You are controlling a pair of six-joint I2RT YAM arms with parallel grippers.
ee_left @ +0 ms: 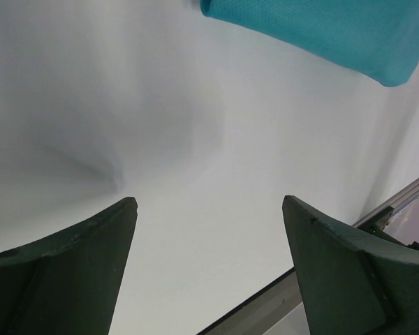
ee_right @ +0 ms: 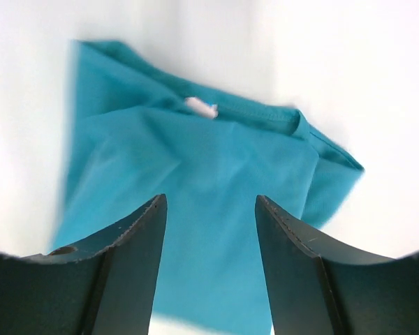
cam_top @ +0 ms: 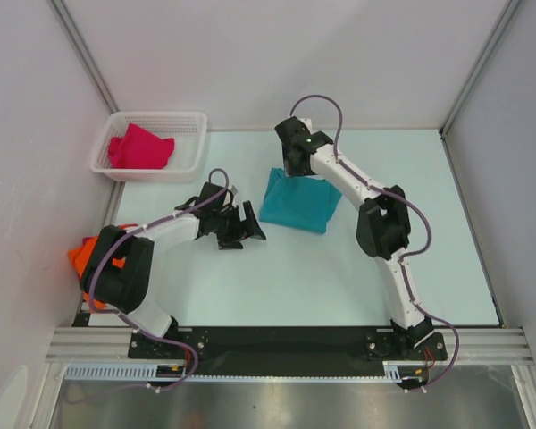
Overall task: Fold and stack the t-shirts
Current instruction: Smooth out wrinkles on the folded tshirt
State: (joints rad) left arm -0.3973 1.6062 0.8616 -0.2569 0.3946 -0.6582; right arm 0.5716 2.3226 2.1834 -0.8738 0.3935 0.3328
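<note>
The teal t-shirt point(cam_top: 297, 204) lies folded into a rough square on the pale worktop point(cam_top: 322, 277), near its middle, and everything else sits around it. The right gripper point(cam_top: 297, 165) hangs over the shirt's far edge. In the right wrist view its jaws stand apart with nothing clamped, and the teal t-shirt point(ee_right: 209, 174) fills the gap between them, its collar and a small white tag point(ee_right: 201, 107) on the far side. Whether the tips touch the cloth cannot be told. The right arm's elbow stands just to the right of the shirt, its upper link running over the shirt's far right corner. The left gripper point(cam_top: 237, 228) sits just to the left of the shirt, close to its near left corner but apart from it. Its jaws are also spread wide and empty. The left wrist view shows only bare worktop between them, with the teal t-shirt point(ee_left: 321, 31) at the upper right and a metal frame rail point(ee_left: 398, 202) low on the right. Well to the left of the shirt and farther back, a white lattice basket point(cam_top: 192, 147) holds the magenta-red t-shirt point(cam_top: 140, 148), bunched up. Far to the near left, the orange t-shirt point(cam_top: 82, 259) sits at the worktop's left edge, mostly hidden behind the left arm's black elbow.
</note>
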